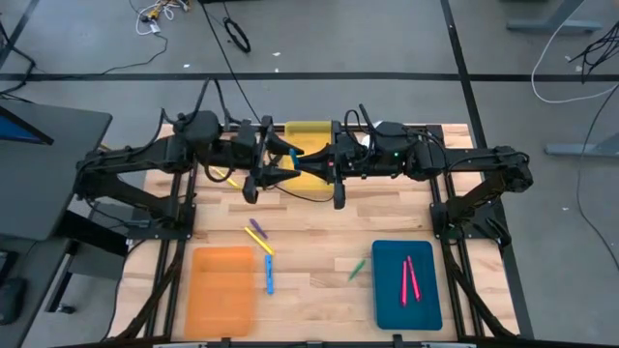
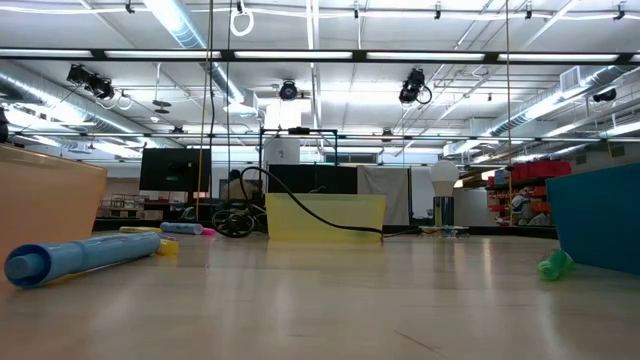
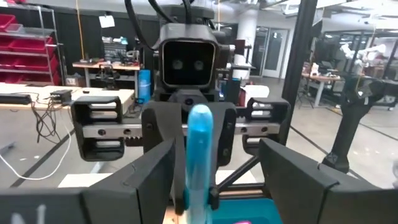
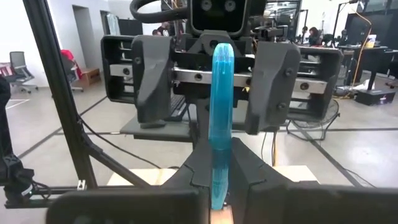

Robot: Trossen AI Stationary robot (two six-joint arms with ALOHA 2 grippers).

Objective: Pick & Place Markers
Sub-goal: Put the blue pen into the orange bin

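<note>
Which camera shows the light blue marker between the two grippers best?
The right wrist view: the light blue marker fills it, clamped by the right gripper. The left wrist view shows it partly; overhead it is tiny; low view misses it.

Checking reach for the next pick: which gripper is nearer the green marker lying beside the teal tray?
Right. The right gripper, shut on a blue marker, is mid-table; the green marker lies on its side. The left gripper, facing it, is slightly farther.

Robotics lab: exposed ceiling ducts (image 2: 175,25), workbenches (image 3: 93,65), red storage bins (image 3: 25,40).
</note>
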